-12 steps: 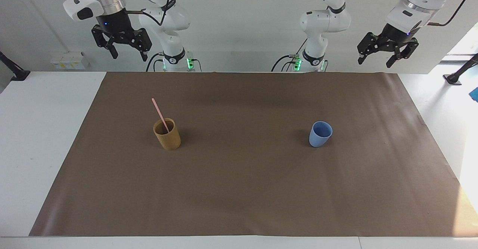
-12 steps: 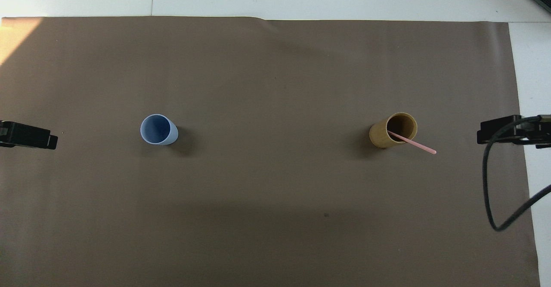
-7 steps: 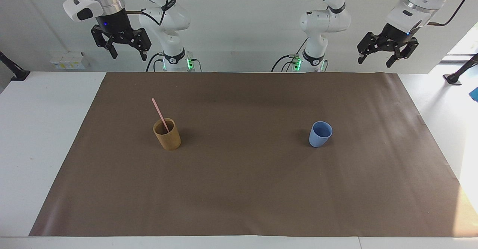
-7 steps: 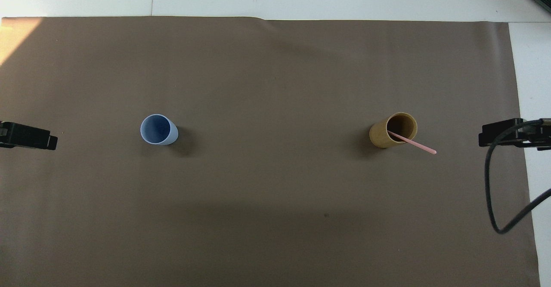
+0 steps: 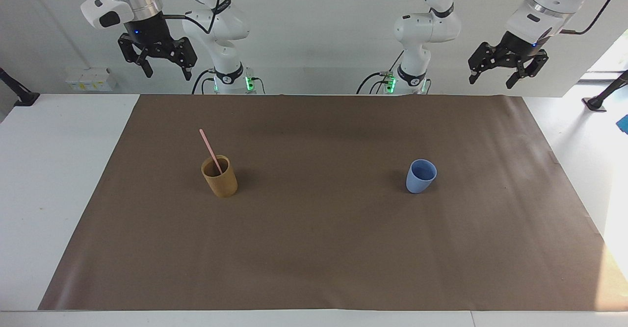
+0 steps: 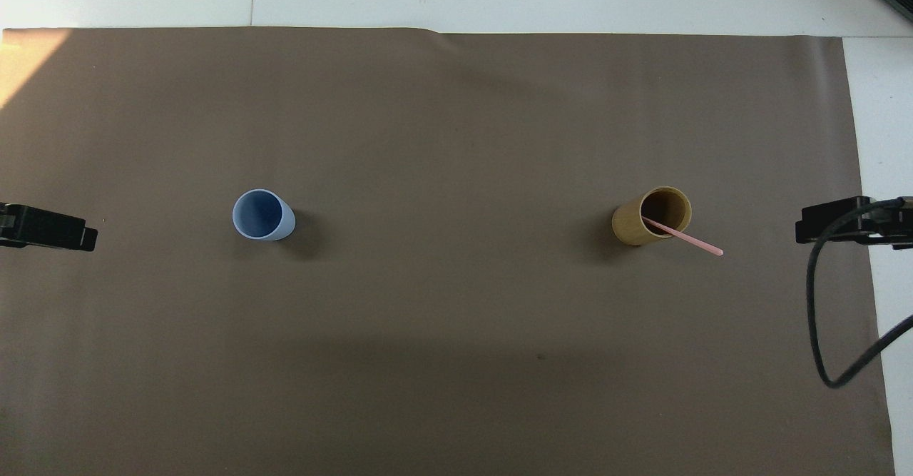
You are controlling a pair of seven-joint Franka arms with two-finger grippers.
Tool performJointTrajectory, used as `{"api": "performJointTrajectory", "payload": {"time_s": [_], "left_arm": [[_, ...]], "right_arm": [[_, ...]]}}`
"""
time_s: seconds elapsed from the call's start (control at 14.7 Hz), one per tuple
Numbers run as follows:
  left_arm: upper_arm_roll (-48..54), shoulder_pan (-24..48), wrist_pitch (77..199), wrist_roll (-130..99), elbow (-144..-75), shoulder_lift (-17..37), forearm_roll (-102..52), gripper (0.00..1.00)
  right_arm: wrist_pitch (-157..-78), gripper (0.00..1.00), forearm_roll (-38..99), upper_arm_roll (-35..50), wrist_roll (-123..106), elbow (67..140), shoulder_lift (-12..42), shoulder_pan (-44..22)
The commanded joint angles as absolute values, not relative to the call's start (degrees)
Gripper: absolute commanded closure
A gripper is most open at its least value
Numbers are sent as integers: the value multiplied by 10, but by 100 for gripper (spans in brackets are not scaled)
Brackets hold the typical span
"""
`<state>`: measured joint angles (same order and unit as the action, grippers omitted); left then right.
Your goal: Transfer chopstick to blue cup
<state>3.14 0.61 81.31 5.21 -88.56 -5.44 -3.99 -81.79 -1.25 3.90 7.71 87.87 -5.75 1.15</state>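
Note:
One pale pink chopstick (image 5: pixel 208 145) stands in the tan wood-coloured cup (image 5: pixel 220 182) toward the right arm's end of the table. It leans toward the right arm's end, and its upper half sticks out above the rim. It also shows in the overhead view (image 6: pixel 688 239), as does the tan cup (image 6: pixel 637 228). The light blue cup (image 5: pixel 421 177) stands upright and empty toward the left arm's end, and shows in the overhead view (image 6: pixel 263 215). My right gripper (image 5: pixel 167 72) hangs open and empty, high over the robots' edge of the table. My left gripper (image 5: pixel 490 81) hangs open and empty, high over the robots' edge at its own end.
A brown mat (image 5: pixel 314 248) covers most of the white table (image 5: pixel 59 180), and both cups stand on it. A black cable (image 6: pixel 820 319) hangs from the right arm in the overhead view. A small white box (image 5: pixel 91 79) sits against the wall.
Both grippers have hardly moved. The cups and the chopstick have not moved.

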Motion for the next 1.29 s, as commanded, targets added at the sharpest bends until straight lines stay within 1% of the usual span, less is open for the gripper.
{"api": "performJointTrajectory", "payload": {"time_s": [0.0,0.41,0.82,1.23], "left_arm": [[35,-2,810,61,-901,-70,-46,0],[46,5,821,53,-899,-70,-51,0],[36,-9,821,62,-901,-70,-47,0],[36,-6,825,59,-904,-70,-47,0]], "right_arm": [[-832,0,0,41,64,898,-74,19],[-832,0,0,41,62,896,-72,21],[-832,0,0,40,62,895,-71,22],[-832,0,0,40,62,895,-71,22]]}}
